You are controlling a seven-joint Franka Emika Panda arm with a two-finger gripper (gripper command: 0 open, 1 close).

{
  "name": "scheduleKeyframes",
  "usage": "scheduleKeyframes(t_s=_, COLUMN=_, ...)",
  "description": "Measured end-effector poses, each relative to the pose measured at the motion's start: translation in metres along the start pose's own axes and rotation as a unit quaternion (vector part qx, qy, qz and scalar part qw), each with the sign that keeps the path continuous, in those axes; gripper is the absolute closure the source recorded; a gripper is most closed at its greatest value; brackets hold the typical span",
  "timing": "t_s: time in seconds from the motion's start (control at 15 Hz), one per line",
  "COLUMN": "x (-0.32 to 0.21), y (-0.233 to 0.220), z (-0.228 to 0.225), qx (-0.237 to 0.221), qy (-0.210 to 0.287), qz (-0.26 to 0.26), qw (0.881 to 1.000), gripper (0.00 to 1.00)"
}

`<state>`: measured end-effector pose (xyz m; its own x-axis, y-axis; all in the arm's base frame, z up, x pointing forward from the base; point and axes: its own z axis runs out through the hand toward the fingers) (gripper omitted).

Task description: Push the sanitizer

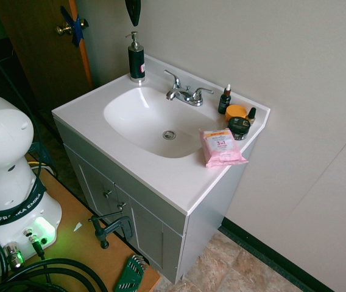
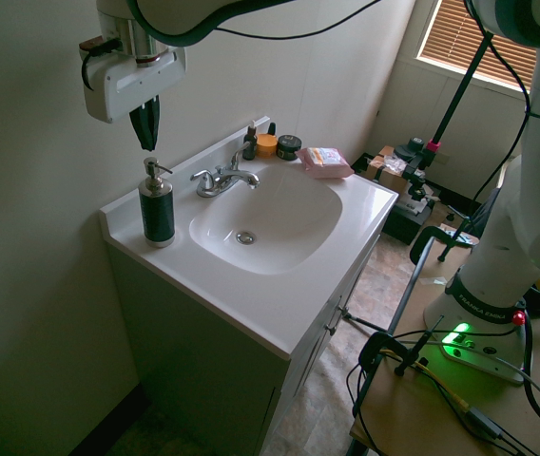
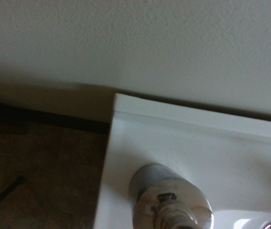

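- First exterior view: the sanitizer stands upright on the back corner of the white bench, near the wall and beside the basin.
- The hand shows only as a dark tip at the top edge, above the pump head and clear of it.
- The chrome faucet sits behind the basin. Beyond it is a cluster: a dropper bottle, an orange-lidded jar, a black jar and a pink wipes pack lying flat.
- Second exterior view: the hand hangs pointing down directly over the sanitizer, its fingers drawn together into one dark point, holding nothing, just above the pump head without touching it.
- The sanitizer stands at the bench corner nearest the wall, well apart from the wipes pack at the far end.
- Wrist view: the sanitizer is seen from above, its silver pump head blurred, on the white bench near its corner, with brown floor beside.
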<state>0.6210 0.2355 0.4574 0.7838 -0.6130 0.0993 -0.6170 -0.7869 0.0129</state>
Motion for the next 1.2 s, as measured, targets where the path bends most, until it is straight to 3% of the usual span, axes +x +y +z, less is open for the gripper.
scheduleKeyframes(t_s=1.2, x=-0.012, y=-0.002, z=0.025, qx=-0.018, qy=-0.009, qz=0.003, qw=1.000, gripper=1.00)
